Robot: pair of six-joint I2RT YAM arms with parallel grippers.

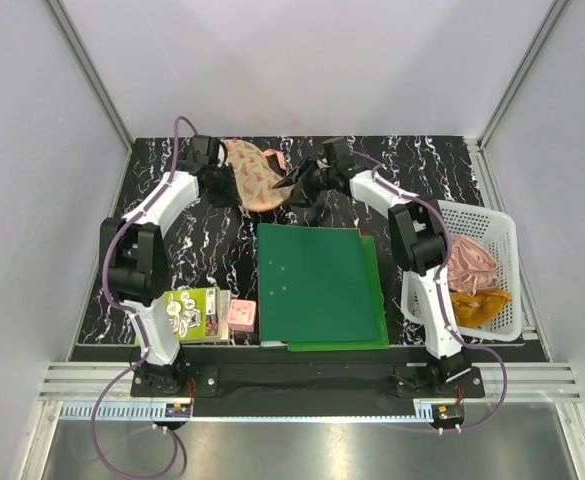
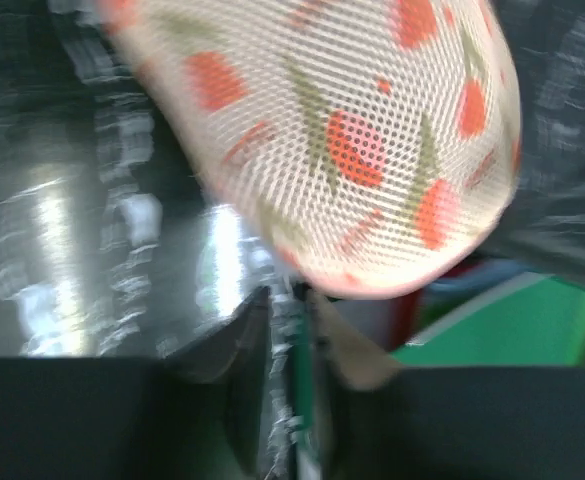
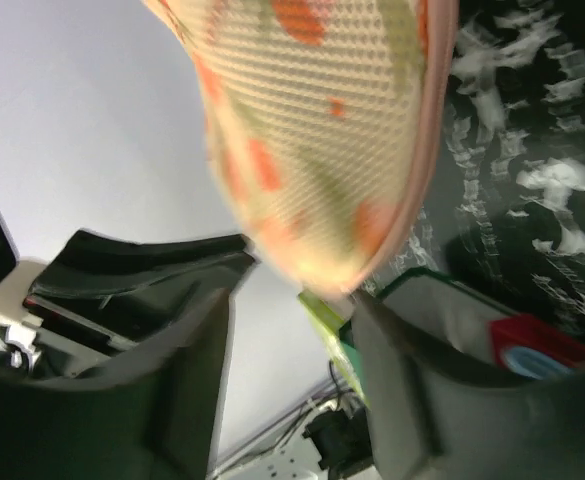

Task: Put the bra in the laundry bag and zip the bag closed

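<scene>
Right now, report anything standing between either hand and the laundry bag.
Nothing visible does. The laundry bag has the left hand at its left end and the right hand at its right end, its mesh close up in both wrist views.

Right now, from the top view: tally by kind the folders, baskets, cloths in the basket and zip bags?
green folders: 2
white basket: 1
cloths in the basket, pink and orange: 2
zip bag: 1
Total: 6
</scene>
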